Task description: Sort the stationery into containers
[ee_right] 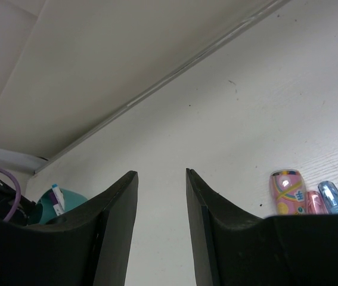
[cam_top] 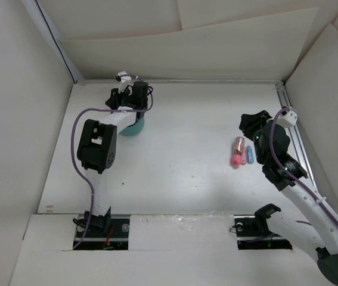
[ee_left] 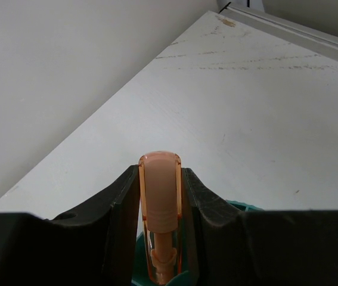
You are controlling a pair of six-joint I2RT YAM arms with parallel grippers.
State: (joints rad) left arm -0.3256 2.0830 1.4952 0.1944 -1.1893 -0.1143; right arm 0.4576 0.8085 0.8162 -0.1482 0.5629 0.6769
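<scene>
White matte counter (cam_top: 186, 179). Round teal cup (cam_top: 135, 127), upper left, mostly hidden beneath the left arm. Left fingers (ee_left: 124, 208) clamp a translucent orange stub (ee_left: 160, 190), its lower end cut off. Right fingers (ee_right: 118, 214) parted, empty. Patterned, pink and blue stubs (cam_top: 238, 146) side by side, centre right.

Left tool (ee_left: 159, 176) pinches orange piece (ee_left: 160, 205); right tool (ee_right: 161, 179) spread.

From above you get only a sliver of the teal cup (cam_top: 138, 127) under the left gripper (cam_top: 135, 116) — compartments hidden. The orange piece (ee_left: 160, 196) is cut off by the left wrist view's bottom edge. The patterned piece (ee_right: 287, 192), pink piece (ee_right: 315, 202) and blue piece (ee_right: 334, 198) — lower ends hidden behind the right gripper (ee_right: 161, 176).
</scene>
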